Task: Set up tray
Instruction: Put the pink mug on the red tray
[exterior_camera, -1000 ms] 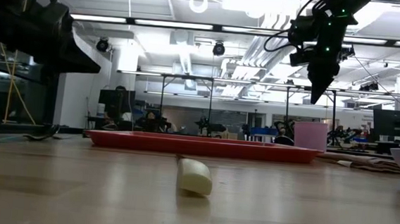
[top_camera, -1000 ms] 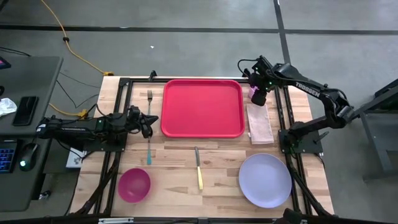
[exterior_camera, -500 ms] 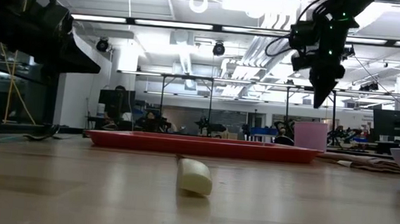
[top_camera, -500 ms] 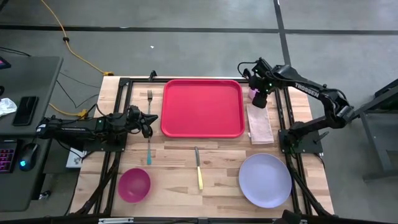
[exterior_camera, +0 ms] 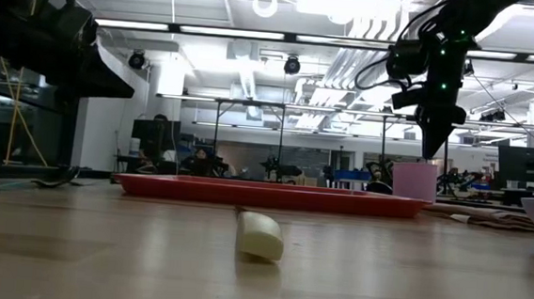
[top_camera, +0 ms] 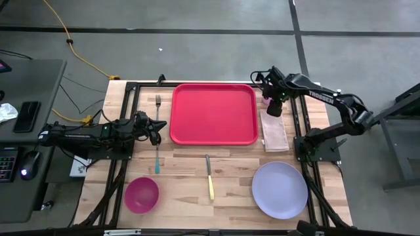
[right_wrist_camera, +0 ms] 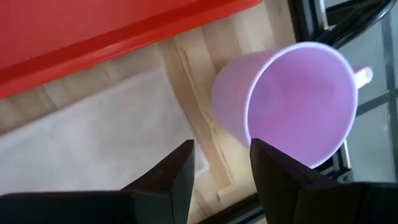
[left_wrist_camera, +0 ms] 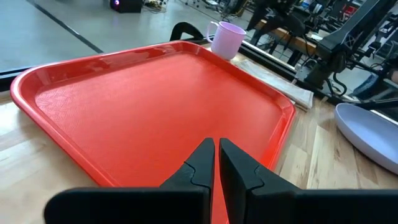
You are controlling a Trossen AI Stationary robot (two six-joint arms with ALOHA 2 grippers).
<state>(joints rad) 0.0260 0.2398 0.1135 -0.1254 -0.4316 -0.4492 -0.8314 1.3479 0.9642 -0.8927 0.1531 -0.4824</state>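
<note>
Our right gripper hangs open over the cup. If we drop crooked, a finger could tip it. Our left gripper is closed, empty.

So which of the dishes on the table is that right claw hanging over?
The pale purple mug. The right gripper hangs open directly above it, beside the red tray; the lavender plate and pink bowl sit far off.

The only readable text is the white word "TROSSEN" printed along the forearm of the right arm, seen in the high view just to the right of the red tray. No other label, number or sign is legible anywhere.
</note>
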